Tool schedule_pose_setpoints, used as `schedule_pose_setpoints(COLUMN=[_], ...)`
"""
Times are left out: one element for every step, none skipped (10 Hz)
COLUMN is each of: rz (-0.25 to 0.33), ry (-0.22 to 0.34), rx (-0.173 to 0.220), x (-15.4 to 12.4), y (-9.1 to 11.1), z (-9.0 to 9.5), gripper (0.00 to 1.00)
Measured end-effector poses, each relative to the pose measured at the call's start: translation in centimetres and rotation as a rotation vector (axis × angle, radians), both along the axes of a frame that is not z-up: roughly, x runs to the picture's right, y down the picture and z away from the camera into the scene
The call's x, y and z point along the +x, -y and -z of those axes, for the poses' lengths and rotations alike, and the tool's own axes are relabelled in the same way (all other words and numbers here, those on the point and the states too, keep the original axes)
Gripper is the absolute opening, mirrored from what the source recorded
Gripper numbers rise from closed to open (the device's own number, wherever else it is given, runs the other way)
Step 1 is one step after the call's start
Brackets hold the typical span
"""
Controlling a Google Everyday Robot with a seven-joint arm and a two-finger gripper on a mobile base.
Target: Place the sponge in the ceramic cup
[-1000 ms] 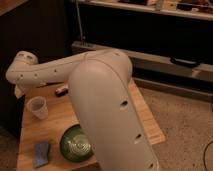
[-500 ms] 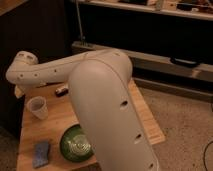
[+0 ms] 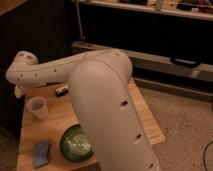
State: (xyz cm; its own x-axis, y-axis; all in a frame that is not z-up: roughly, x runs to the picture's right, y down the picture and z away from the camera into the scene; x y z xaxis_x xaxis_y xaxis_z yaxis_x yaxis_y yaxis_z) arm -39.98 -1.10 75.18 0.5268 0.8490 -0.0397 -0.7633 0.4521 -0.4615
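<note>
Wooden table (image 3: pixel 142 117) with a green bowl (image 3: pixel 76 144) near its front edge. Sponge (image 3: pixel 41 153) lies flat just left of the bowl, apart from it and outside the cup. Cup (image 3: pixel 37 107) stands upright, back and left of the bowl, mouth up. Small dark object (image 3: pixel 62 90) sits farther back from the bowl. White arm (image 3: pixel 102 105) rises right of the bowl and reaches left above the cup. Gripper (image 3: pixel 19 91) hangs back-left of the bowl, past the cup; jaws mostly hidden, cannot tell if apart or together.
</note>
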Motion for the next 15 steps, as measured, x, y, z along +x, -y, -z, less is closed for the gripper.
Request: schedule_pose_setpoints(rz=[0.000,0.000,0.000,0.000,0.000,0.000,0.000,0.000,-0.003,-0.003,-0.005,-0.013,-0.024,-0.031,-0.038], ry=[0.000,0.000,0.000,0.000,0.000,0.000,0.000,0.000,0.000,-0.010,-0.033,-0.057,-0.090,-0.116,-0.135], rx=[0.000,0.000,0.000,0.000,0.000,0.000,0.000,0.000,-0.002,-0.008,-0.015,-0.021,-0.015,-0.010,-0.009], x=[0.0,0.0,0.0,0.0,0.0,0.0,0.0,0.0,0.0,0.2,0.6,0.7,0.6,0.2,0.1], y=[0.0,0.0,0.0,0.0,0.0,0.0,0.0,0.0,0.1,0.1,0.1,-0.8,-2.0,-3.5,-4.5], z=[0.0,0.0,0.0,0.0,0.0,0.0,0.0,0.0,0.0,0.1,0.6,1.4,2.5,3.6,4.3], gripper=[0.80,0.80,0.80,0.80,0.80,0.80,0.80,0.80,0.80,0.80,0.80,0.80,0.80,0.80,0.80])
